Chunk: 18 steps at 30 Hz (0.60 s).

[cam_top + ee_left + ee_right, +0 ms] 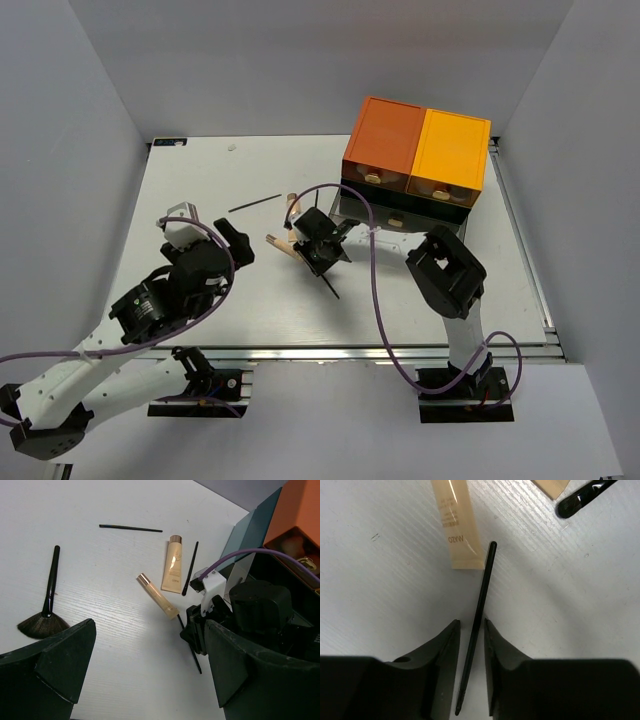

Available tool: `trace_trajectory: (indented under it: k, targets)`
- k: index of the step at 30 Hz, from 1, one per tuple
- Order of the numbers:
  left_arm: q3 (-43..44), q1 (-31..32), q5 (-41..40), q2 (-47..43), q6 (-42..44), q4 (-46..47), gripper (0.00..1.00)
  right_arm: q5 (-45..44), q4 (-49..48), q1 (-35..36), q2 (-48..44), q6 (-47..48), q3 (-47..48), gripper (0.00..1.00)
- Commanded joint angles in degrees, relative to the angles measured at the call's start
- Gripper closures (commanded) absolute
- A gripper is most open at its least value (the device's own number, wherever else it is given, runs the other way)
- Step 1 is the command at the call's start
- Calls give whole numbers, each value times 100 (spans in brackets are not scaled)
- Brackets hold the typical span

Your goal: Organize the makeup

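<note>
My right gripper is open by a narrow gap, its fingers astride a thin black pencil that lies on the white table. In the top view this gripper is at mid-table. A tan stick ends by the pencil's far tip. My left gripper is wide open and empty, to the left of the right one. In the left wrist view lie a beige tube, the tan stick, a thin black brush, another thin pencil and a black fan brush. No compact or sponges show.
The large orange-and-dark drawer box stands at the back right, just behind the right gripper. The right arm's purple cable loops over the table. Grey walls close in the table on the left, back and right.
</note>
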<state>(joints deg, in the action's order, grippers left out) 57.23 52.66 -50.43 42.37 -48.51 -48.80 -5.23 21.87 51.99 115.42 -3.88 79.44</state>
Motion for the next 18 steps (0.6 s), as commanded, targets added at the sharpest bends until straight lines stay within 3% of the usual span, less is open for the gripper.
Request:
trace_trajectory:
  k: [1, 5, 7, 18]
  targets:
    - [148, -2, 95, -45, -141, 90, 2, -12, 275, 48, 52, 97, -464, 71]
    - [166, -2, 253, 113, -308, 10, 2, -118, 73, 40, -142, 273, -938, 86]
    - [139, -2, 332, 183, -343, 63, 2, -74, 20, 40, -195, 317, -1044, 100]
    - [192, -2, 236, 140, -326, 134, 2, 58, -130, -110, -871, 353, -957, 100]
